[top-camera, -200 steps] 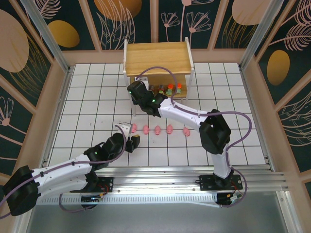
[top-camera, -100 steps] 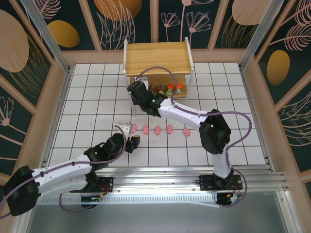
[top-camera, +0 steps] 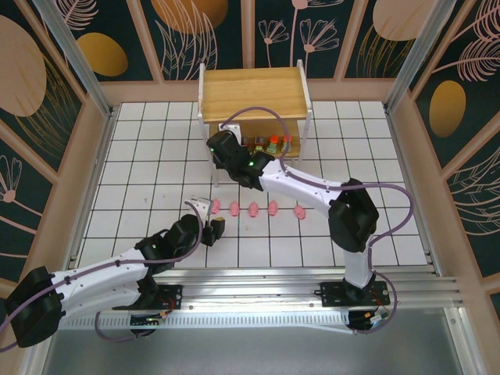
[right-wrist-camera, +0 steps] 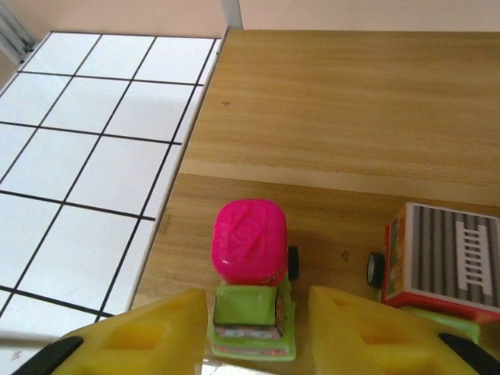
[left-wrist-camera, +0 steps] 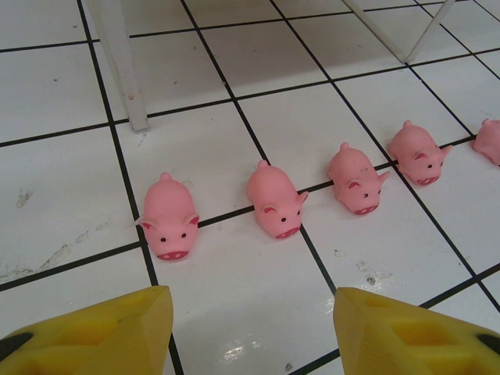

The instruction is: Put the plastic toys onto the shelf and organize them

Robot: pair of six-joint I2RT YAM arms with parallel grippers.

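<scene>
left gripper (left-wrist-camera: pixel 250 301): we see it open, empty
right gripper (right-wrist-camera: pixel 258 301): parted around truck (right-wrist-camera: pixel 250 242), fingertips cropped
fifth pig (left-wrist-camera: pixel 491 141): cut off at edge

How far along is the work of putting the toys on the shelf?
Done: several trucks stand on the lower board of the shelf. In hand: the right end effector straddles a pink-topped truck there; grip unclear. Still to do: five pigs wait on the tiled table, before the open left end effector.
</scene>
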